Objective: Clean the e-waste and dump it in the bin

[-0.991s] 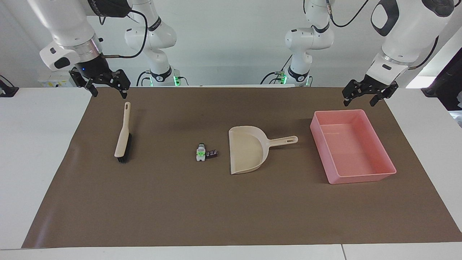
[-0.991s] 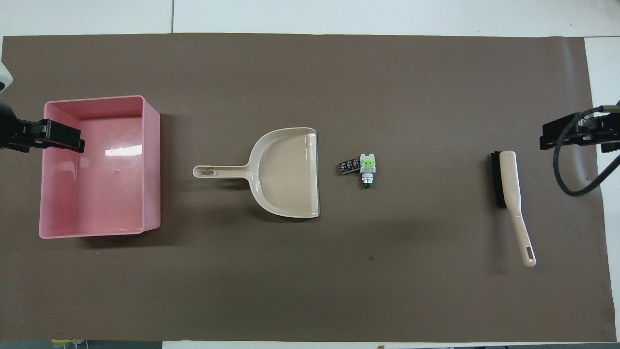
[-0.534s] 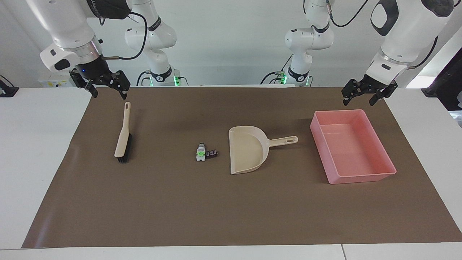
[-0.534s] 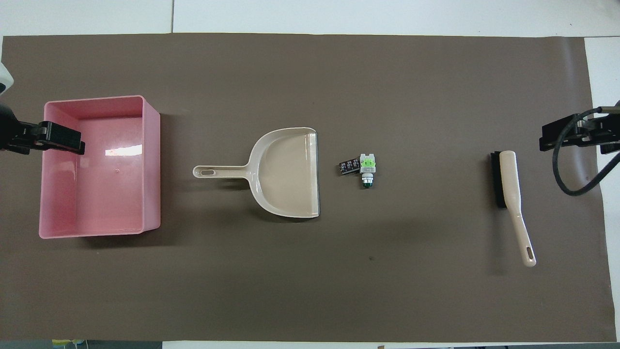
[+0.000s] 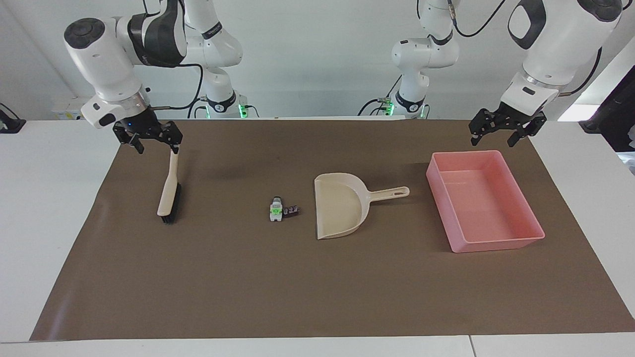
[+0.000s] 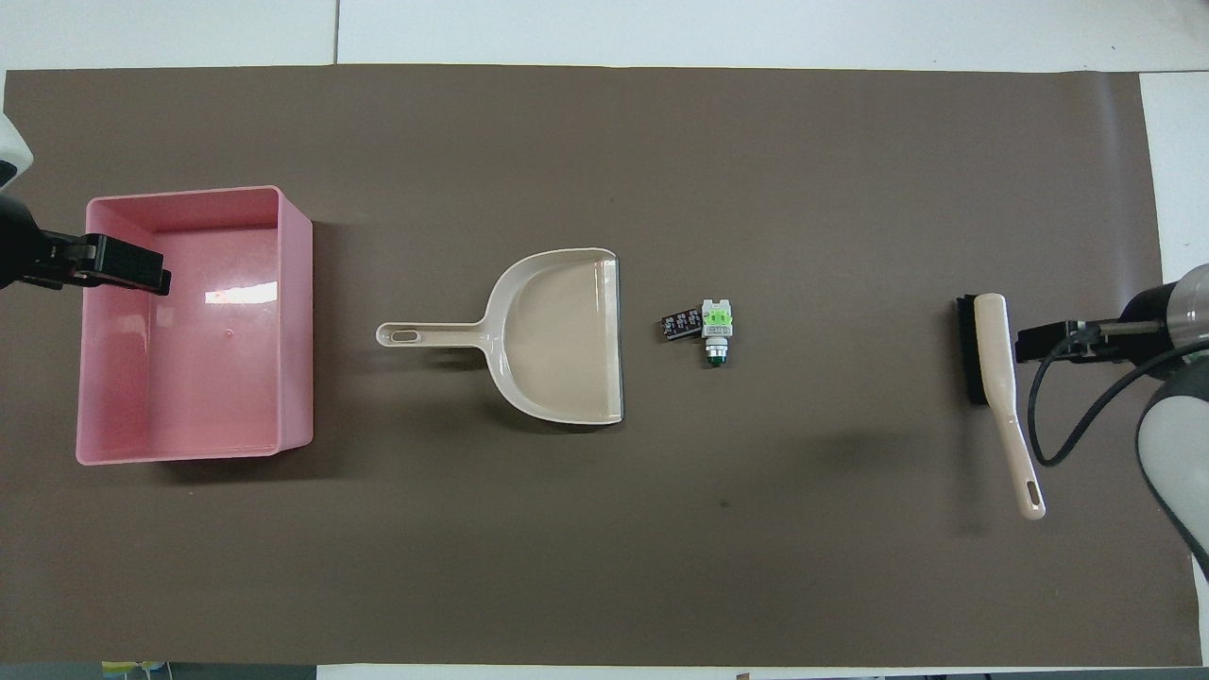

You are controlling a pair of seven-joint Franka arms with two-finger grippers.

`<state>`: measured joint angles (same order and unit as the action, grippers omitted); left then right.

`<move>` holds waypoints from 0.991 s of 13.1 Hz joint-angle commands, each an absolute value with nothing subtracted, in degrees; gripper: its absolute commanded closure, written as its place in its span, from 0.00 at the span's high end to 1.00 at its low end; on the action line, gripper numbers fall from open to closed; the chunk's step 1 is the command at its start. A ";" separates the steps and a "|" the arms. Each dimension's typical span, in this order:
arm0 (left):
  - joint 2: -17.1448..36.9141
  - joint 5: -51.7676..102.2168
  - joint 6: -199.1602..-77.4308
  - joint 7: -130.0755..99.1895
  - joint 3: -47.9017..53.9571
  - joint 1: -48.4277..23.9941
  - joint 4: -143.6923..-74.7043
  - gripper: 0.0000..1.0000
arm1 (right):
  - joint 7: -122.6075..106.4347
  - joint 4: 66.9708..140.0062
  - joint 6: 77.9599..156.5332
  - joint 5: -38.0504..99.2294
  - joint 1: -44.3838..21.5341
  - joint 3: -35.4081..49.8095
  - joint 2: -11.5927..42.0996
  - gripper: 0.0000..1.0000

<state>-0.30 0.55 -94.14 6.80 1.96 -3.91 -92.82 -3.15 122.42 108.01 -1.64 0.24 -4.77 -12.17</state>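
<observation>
The e-waste lies mid-mat: a white-grey scrap with a green patch [image 5: 276, 211] [image 6: 717, 326] touching a dark scrap [image 5: 292, 210] [image 6: 677, 327]. Both lie just off the open mouth of the beige dustpan [image 5: 341, 204] [image 6: 559, 336]. The pink bin [image 5: 496, 244] [image 6: 297, 331] stands empty toward the left arm's end. My right gripper [image 5: 155, 143] [image 6: 1039, 342] is open and empty, raised near the bristle end of the brush [image 5: 168, 191] [image 6: 994, 351]. My left gripper [image 5: 492, 138] [image 6: 123, 272] is open and empty, waiting over the bin.
A brown mat [image 5: 248, 277] covers most of the white table. The brush lies toward the right arm's end, bristles down on the mat. The dustpan's handle [image 5: 392, 192] points toward the bin.
My right arm has swung and come down, bringing its gripper from above the mat's edge to near the brush's bristle end. The left gripper has barely shifted. Nothing on the mat moved.
</observation>
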 commanded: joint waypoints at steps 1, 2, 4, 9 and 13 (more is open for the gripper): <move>-2.02 0.09 -97.91 17.96 2.02 -5.80 -95.80 1.00 | -7.54 130.50 111.87 -1.32 2.72 -4.39 -13.55 1.00; -2.02 0.17 -97.91 22.89 2.20 -5.97 -95.97 1.00 | -8.95 132.00 113.28 -1.32 3.77 -4.39 -12.84 1.00; -1.67 0.18 -99.48 30.37 2.20 -9.56 -97.29 1.00 | -10.10 135.42 117.14 -1.41 5.18 -4.39 -11.52 1.00; 1.04 0.00 -103.88 48.31 2.11 -17.03 -102.21 1.00 | -14.06 141.76 121.72 -2.37 6.24 -4.48 -10.55 1.00; 7.20 -5.27 -109.51 48.43 2.11 -23.28 -104.32 1.00 | -13.80 144.49 123.40 -2.37 8.08 -4.48 -10.99 1.00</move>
<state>5.05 -3.37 -107.36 47.38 2.87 -20.67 -103.40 -12.60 142.80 122.33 -1.72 6.33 -4.86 -9.46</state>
